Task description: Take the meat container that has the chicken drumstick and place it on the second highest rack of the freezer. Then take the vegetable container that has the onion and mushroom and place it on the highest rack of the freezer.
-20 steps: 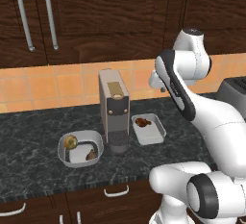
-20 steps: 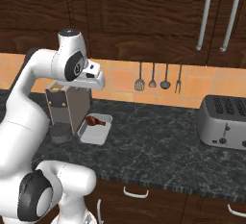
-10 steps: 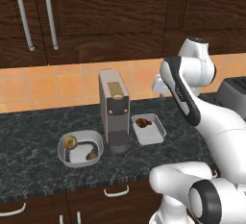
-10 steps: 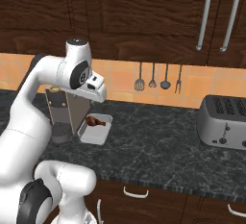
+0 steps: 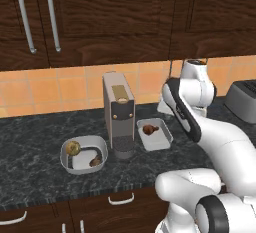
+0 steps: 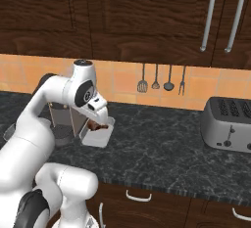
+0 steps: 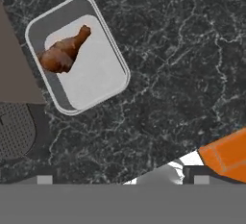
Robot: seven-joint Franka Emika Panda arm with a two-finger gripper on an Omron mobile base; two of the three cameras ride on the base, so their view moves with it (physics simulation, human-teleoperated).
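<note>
Dark speckled bench (image 5: 35, 127) holds the meat tray (image 7: 77, 55) with the chicken drumstick (image 7: 62, 52), just beside the coffee machine (image 5: 119, 114). High above, the hand (image 7: 120, 180) is wide open and empty, probably ready to drop and grab.

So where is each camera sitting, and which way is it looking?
Left base view: behind the arm on its left, facing the counter and wall cupboards; the white arm rises at lower right.
Right base view: behind the arm on its right, facing the same counter and the toaster; the arm rises at lower left.
Hand view: on the hand, looking down at the counter; the two finger tips poke up at the bottom.
Shared: all three show the meat container with the chicken drumstick beside the coffee machine.
</note>
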